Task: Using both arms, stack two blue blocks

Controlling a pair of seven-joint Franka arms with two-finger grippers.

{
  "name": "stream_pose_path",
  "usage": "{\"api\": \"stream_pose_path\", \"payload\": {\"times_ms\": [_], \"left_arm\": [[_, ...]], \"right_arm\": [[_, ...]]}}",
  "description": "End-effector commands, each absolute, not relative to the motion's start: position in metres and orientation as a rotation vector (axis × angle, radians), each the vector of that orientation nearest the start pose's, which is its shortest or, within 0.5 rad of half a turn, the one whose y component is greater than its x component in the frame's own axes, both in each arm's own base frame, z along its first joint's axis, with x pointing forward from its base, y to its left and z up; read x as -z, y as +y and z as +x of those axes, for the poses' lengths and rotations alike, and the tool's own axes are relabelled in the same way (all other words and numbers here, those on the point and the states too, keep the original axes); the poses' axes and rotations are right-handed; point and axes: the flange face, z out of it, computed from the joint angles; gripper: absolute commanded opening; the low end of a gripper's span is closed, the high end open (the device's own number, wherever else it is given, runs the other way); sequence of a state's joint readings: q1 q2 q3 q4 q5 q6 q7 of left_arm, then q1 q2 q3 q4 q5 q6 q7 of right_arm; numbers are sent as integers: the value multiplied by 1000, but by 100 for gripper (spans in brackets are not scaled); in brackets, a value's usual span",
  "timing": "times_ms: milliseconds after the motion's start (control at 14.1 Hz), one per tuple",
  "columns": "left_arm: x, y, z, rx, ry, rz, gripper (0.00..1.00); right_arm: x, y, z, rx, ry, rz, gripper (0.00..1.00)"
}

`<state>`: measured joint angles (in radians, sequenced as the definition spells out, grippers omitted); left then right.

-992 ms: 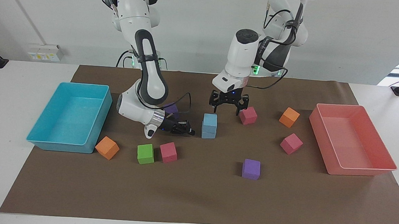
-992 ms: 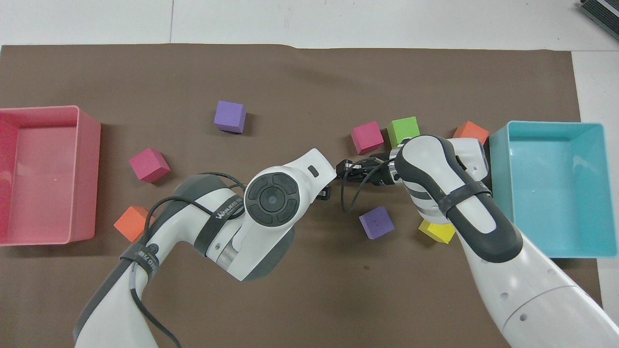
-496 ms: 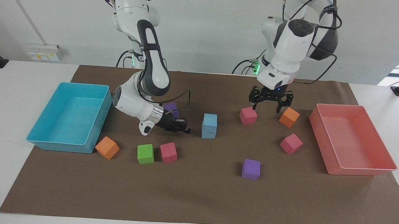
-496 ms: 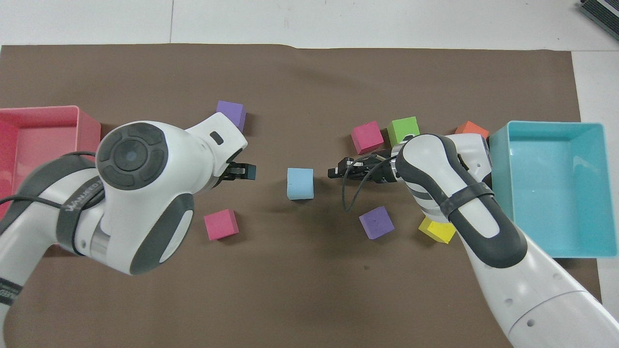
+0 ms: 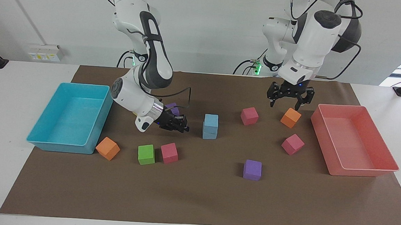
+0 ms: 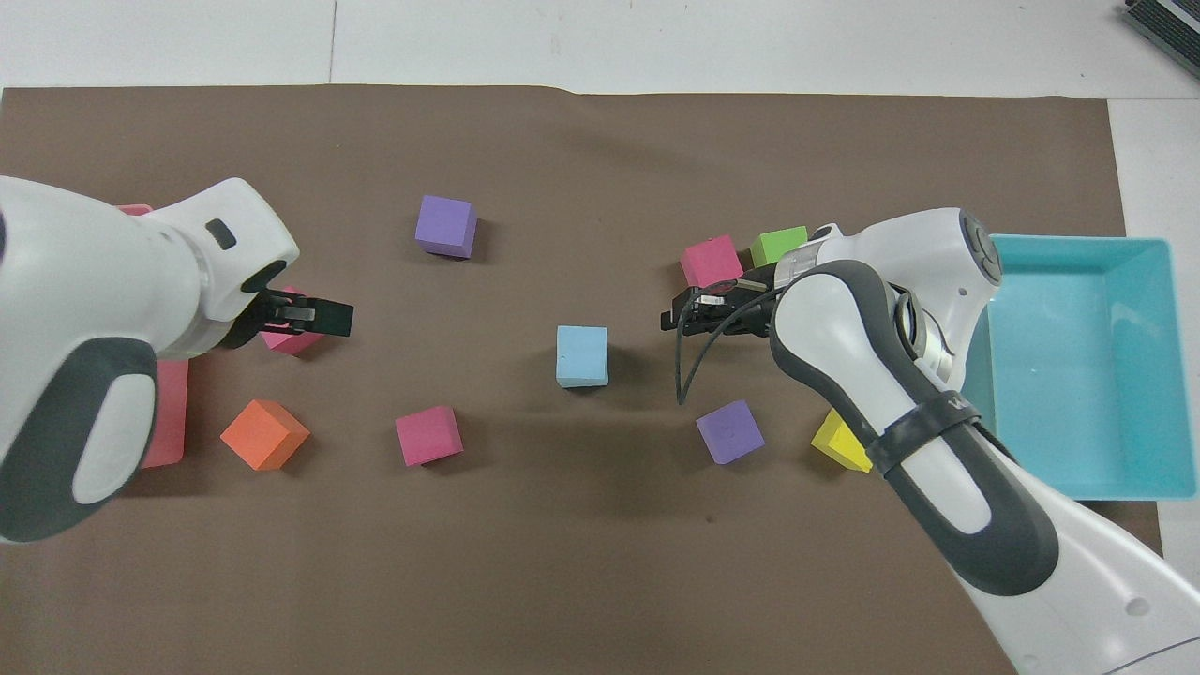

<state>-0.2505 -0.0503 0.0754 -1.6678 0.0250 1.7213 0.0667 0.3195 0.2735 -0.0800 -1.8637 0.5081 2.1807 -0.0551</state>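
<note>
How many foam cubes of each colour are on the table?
Blue cubes: 2, stacked
Pink cubes: 3
Orange cubes: 2
Purple cubes: 2
Green cube: 1
Yellow cube: 1
Total: 11

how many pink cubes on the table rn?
3. One pink cube beside the green cube; one between the stacked blue blocks and an orange cube; one near the pink tray. The arms could hide more.
</note>
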Motion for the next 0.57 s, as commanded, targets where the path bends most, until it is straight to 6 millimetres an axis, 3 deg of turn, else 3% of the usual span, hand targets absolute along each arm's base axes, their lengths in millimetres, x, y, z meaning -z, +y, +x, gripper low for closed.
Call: {"api": "stream_pose_path", "payload": {"times_ms": [0, 142, 354, 496], "left_arm": [[-643, -81, 554, 92, 404, -3102, 100], [-660, -74, 557, 60, 388, -3110, 100], [-674, -66, 560, 7, 391, -3110, 100], [-671, -53, 563, -26, 356, -3129, 100]], "right_arm": [[-403, 158, 607, 74, -56, -2886, 100], [-422, 149, 606, 97, -87, -2977, 100], [-457, 115, 608, 46, -56, -3044, 100], [-475, 93, 603, 13, -14, -3047, 100]]}}
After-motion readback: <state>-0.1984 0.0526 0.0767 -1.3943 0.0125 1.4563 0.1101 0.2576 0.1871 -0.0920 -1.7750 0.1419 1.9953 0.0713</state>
